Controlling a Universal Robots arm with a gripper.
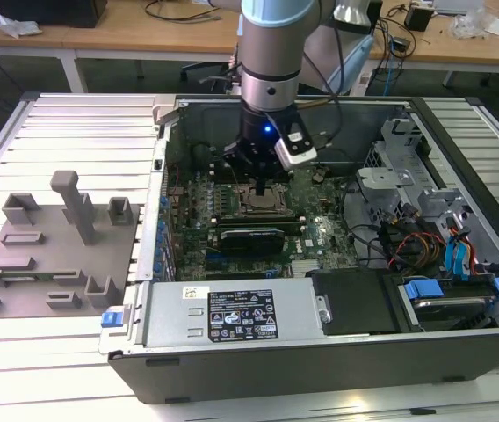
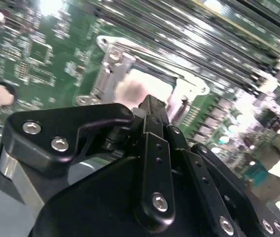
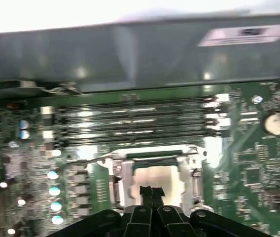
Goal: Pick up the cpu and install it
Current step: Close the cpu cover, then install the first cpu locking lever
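My gripper (image 1: 259, 186) hangs low inside the open computer case, right over the square metal-framed socket (image 1: 263, 207) on the green motherboard. In both wrist views its black fingertips (image 3: 150, 190) (image 2: 153, 105) are pressed together with no gap, so it is shut. Just beyond the tips, a pale silvery square, the cpu (image 3: 165, 178) (image 2: 141, 85), lies flat inside the socket frame (image 3: 117, 183) (image 2: 106, 74). I cannot tell whether the fingertips touch the cpu or hover just above it.
A grey tray (image 1: 47, 251) with upright fixtures sits on the exterior view's left, outside the case. A long black card (image 1: 251, 236) lies just in front of the socket, memory slots (image 3: 135, 121) behind it. The power supply (image 1: 232, 315) and cabled drive bays (image 1: 434, 237) crowd the case.
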